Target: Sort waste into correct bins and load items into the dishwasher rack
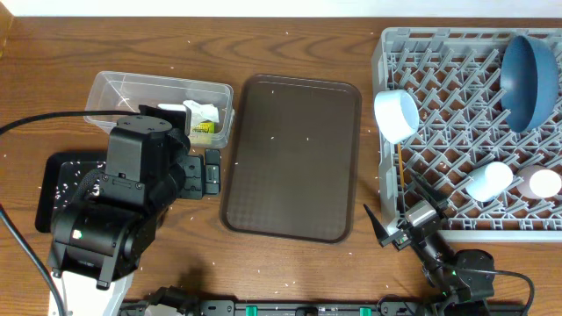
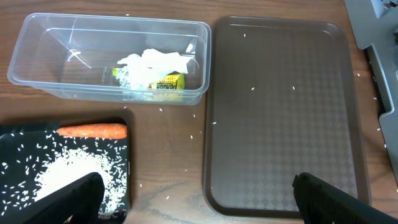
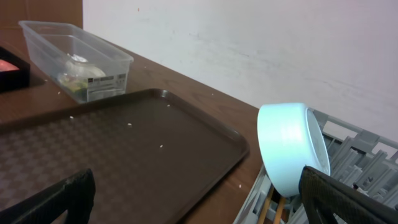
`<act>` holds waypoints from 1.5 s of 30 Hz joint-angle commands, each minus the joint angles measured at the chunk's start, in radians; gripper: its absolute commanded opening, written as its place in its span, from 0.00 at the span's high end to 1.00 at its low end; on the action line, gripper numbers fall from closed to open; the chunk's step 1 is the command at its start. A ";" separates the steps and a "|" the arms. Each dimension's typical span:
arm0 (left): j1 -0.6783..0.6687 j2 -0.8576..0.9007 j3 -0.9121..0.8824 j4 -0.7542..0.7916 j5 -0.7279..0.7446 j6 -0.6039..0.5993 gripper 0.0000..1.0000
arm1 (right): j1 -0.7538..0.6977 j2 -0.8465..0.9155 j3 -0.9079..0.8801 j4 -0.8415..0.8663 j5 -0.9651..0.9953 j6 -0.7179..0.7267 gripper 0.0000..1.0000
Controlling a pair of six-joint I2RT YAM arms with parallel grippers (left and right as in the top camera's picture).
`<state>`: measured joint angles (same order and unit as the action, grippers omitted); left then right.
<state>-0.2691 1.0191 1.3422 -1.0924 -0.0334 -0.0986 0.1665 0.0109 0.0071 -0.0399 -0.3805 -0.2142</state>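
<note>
Rubbish lies sorted at the left of the table. The clear tub (image 2: 37, 74) at the far left holds a crumpled white tissue (image 2: 152, 62) and a green-and-silver wrapper (image 2: 168, 83). The black tray (image 2: 18, 134) just nearer carries an orange carrot (image 2: 93, 131) along its far edge and a heap of rice (image 2: 65, 177).

A brown serving tray (image 1: 294, 158) sits in the middle with a few stray grains on it.

At the right, the grey rack (image 1: 384, 53) holds a dark blue bowl (image 1: 529, 79) on edge at its far right and a pale bowl (image 1: 397, 114) tilted at its left side. Chopsticks (image 1: 399, 171) lie just nearer than the pale bowl. A bluish cup (image 1: 489, 182) and a pinkish cup (image 1: 543, 183) lie on their sides toward the rack's near edge.

The left gripper (image 2: 199, 205) hovers between the black tray and the serving tray, fingers spread wide, holding nothing. The right gripper (image 3: 199, 205), by the rack's near left corner, is likewise spread and empty.
</note>
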 commanded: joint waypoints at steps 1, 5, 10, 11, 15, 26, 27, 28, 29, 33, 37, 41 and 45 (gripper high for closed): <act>0.005 -0.001 0.003 0.000 -0.012 0.016 0.02 | -0.009 -0.004 -0.002 -0.005 0.014 0.019 0.01; 0.005 -0.001 0.003 0.000 -0.012 0.016 0.02 | -0.009 -0.004 -0.002 -0.005 0.014 0.019 0.01; 0.004 -0.006 0.003 0.000 -0.012 0.016 0.02 | -0.009 -0.004 -0.002 -0.005 0.014 0.019 0.01; 0.004 -0.018 0.003 0.000 -0.012 0.016 0.02 | -0.009 -0.004 -0.002 -0.005 0.014 0.019 0.01; 0.005 -0.091 -0.007 0.036 -0.021 0.021 0.02 | -0.009 -0.004 -0.002 -0.005 0.014 0.019 0.01; 0.009 -0.509 -0.420 0.540 0.116 0.315 0.02 | -0.009 -0.004 -0.002 -0.005 0.014 0.019 0.01; 0.012 -0.552 -0.466 0.560 0.116 0.315 0.02 | -0.009 -0.004 -0.002 -0.004 0.014 0.019 0.01; 0.014 -0.594 -0.508 0.578 0.116 0.315 0.02 | -0.009 -0.004 -0.002 -0.004 0.014 0.019 0.01; 0.018 -0.651 -0.563 0.598 0.116 0.315 0.02 | -0.009 -0.004 -0.002 -0.005 0.014 0.019 0.01; 0.023 -0.805 -0.715 0.640 0.116 0.311 0.02 | -0.009 -0.004 -0.002 -0.005 0.014 0.019 0.01; 0.023 -0.930 -0.856 0.681 0.116 0.311 0.02 | -0.009 -0.004 -0.002 -0.005 0.014 0.019 0.01; 0.023 -1.020 -0.974 0.715 0.116 0.311 0.02 | -0.009 -0.004 -0.002 -0.005 0.014 0.019 0.01; 0.023 -1.018 -1.062 0.792 0.116 0.311 0.02 | -0.009 -0.004 -0.002 -0.005 0.014 0.019 0.01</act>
<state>-0.2504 0.0120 0.3164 -0.3248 0.0757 0.2005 0.1665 0.0109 0.0071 -0.0402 -0.3691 -0.2108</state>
